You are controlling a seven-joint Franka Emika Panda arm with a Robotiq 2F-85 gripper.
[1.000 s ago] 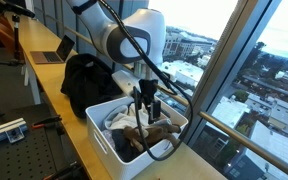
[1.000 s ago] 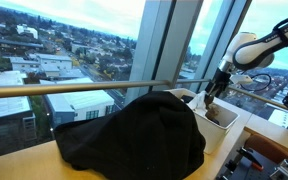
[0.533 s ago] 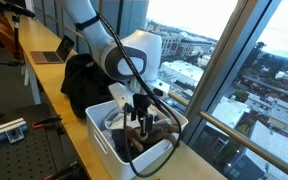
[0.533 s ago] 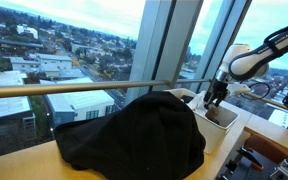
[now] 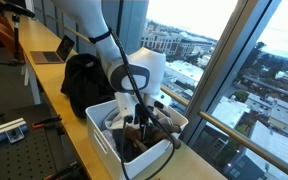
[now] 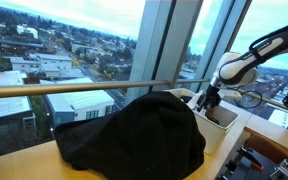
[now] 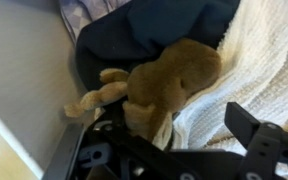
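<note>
Jaws spread wide, gripping nothing — moving down toward a floppy brown plush toy [image 7: 169, 80] lying on dark cloth [image 7: 144, 30] beside a white towel [image 7: 256, 70].

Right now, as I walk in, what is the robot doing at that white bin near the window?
The robot arm reaches down into the white bin, its gripper open and low over a heap of soft things. Directly below it lies a brown plush toy, on a dark blue cloth and beside a white knitted cloth. Nothing is gripped. A black garment lies on the counter next to the bin.
</note>
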